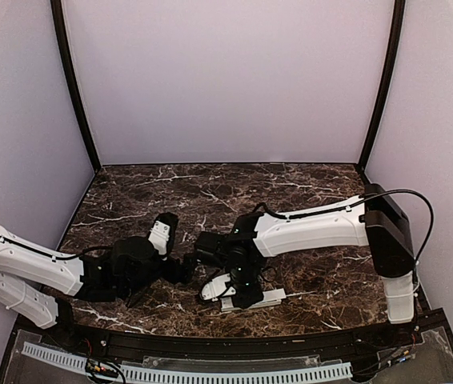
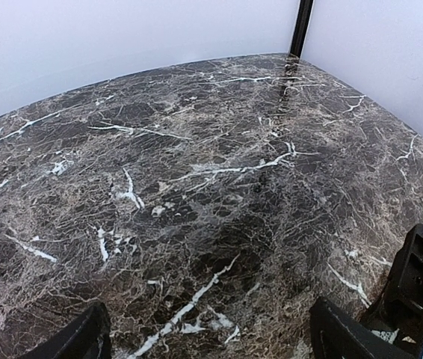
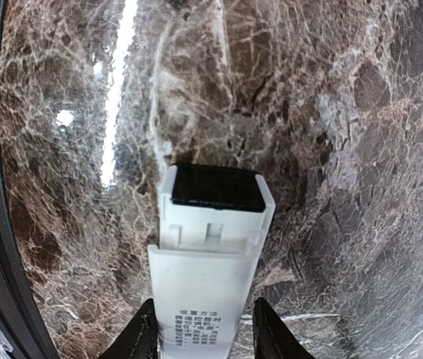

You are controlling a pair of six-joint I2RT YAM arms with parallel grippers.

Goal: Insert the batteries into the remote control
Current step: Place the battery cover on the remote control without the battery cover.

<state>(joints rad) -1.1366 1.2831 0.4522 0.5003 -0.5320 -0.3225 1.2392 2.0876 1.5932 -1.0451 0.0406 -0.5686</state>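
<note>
Remote control [image 3: 213, 217] lies near the desk's [image 1: 306, 192] front edge, right claw [image 3: 204, 314] straddling it (pinching or merely flanking, I cannot tell); left claw [image 2: 208, 314] gapes empty. Batteries unseen; seemingly the cover [image 3: 200, 299] is being seated, needing a straight push.

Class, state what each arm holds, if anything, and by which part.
Left fingers: open, nothing. Right fingers flank the remote control around its middle, on the labelled part; a gap shows beside one finger, so a grip cannot be told.
</note>
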